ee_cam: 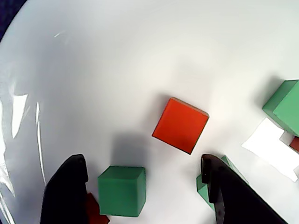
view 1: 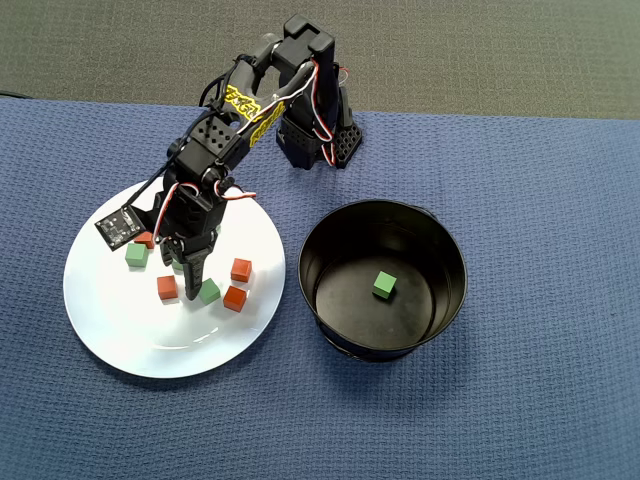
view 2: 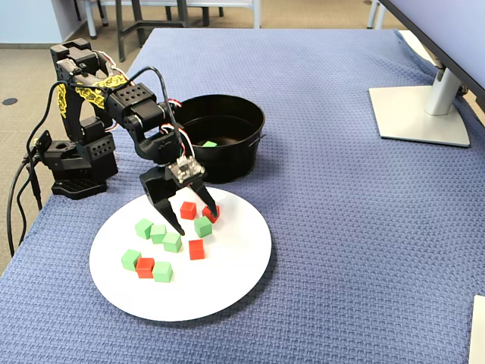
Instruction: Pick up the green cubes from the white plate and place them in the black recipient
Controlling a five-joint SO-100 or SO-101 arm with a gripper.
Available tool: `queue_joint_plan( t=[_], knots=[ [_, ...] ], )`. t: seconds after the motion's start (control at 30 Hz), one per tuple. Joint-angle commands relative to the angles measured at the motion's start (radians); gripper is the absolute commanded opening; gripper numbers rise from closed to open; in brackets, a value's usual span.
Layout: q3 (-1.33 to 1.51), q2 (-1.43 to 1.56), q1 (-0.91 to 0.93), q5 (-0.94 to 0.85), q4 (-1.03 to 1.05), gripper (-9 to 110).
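Blue woven cloth covers the counter (view 2: 341, 227), and from my remote seat I read the fixed view left to right. At the far left edge the arm's base (view 2: 76, 163) sits on the cloth, its black links reaching rightward and down. Lower left of centre lies the white plate (view 2: 235, 280), carrying loose cubes: I count six green cubes (view 2: 172, 242) and four red-orange cubes (view 2: 196, 249) there. A cluster of green ones sits on the plate's left half, with one red-orange cube (view 2: 145, 267) between two green at the lower left.

My gripper (view 2: 193, 221) hangs low over the plate's upper middle, jaws spread wide and holding nothing. In the wrist view its two dark fingers (ee_cam: 65, 196) enter from the bottom edge; one green cube (ee_cam: 121, 191) stands between them, just beside the left finger, and I cannot tell if they touch. A red-orange cube (ee_cam: 181, 125) lies further up, near centre frame, and another green one shows at the right edge.

Just above and right of the plate stands the black recipient (view 2: 242, 152), close to the plate's rim. One green cube (view 1: 384, 285) rests on its floor, seen in the overhead view right of centre.

A monitor stand (view 2: 420, 114) occupies the upper right.
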Motion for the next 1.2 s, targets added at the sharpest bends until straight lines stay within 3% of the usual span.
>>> queue_joint_plan(
  t=[0.0, 1.17],
  knots=[
    [0.003, 0.008, -0.012, -0.005, -0.005, 24],
    [-0.061, -0.137, -0.155, 0.115, -0.018, 20]
  ],
)
